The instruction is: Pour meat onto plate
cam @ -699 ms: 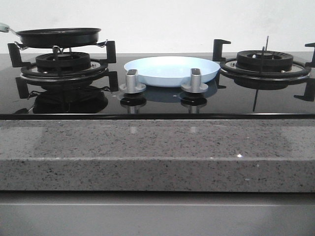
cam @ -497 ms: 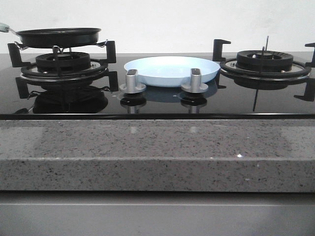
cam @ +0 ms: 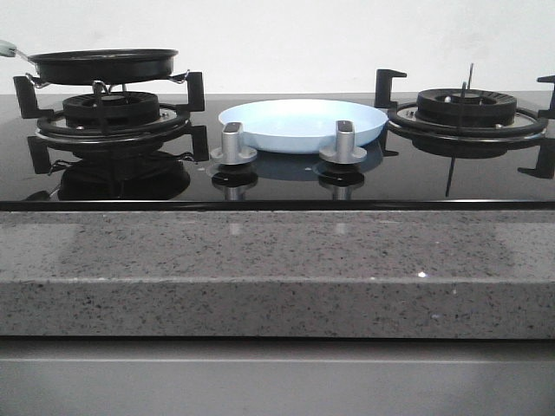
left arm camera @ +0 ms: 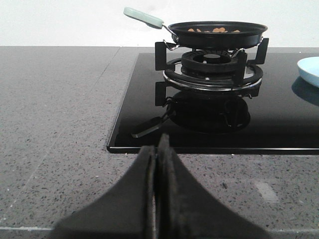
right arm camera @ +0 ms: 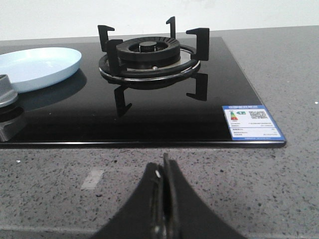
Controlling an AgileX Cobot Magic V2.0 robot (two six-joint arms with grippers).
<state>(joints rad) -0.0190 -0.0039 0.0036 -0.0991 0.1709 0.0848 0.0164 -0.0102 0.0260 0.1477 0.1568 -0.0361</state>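
1. Your left gripper (left arm camera: 157,149) has its dark, matte fingers pressed flat together with nothing between them; it sits low over the speckled grey stone counter (left arm camera: 55,124), short of the cooktop's front edge.
2. Your right gripper (right arm camera: 164,172) is likewise closed on itself, holding nothing, its black tapered fingers meeting in a thin seam above the same granite-like counter.
3. The meat (left arm camera: 213,30) lies in the frying pan (left arm camera: 217,34), showing as small orange-brown flat pieces just above the rim; from the front view the pan's wall hides them.
4. That pan is black, shallow and round, with a pale green handle (left arm camera: 143,17) on a wire neck, and it rests on the black cast pan supports of the left burner (cam: 111,111).
5. The plate (cam: 302,124) is smooth, pale blue and shallow with a rounded raised rim; it sits on the glossy black glass cooktop (cam: 416,178) between the two burners, behind two brushed-metal knobs (cam: 232,143).
6. The right burner (right arm camera: 148,55) carries nothing; its ribbed ring and angular supports mirror in the glass.
7. A blue and white label (right arm camera: 251,122) sticks flat near a front corner of the glass.
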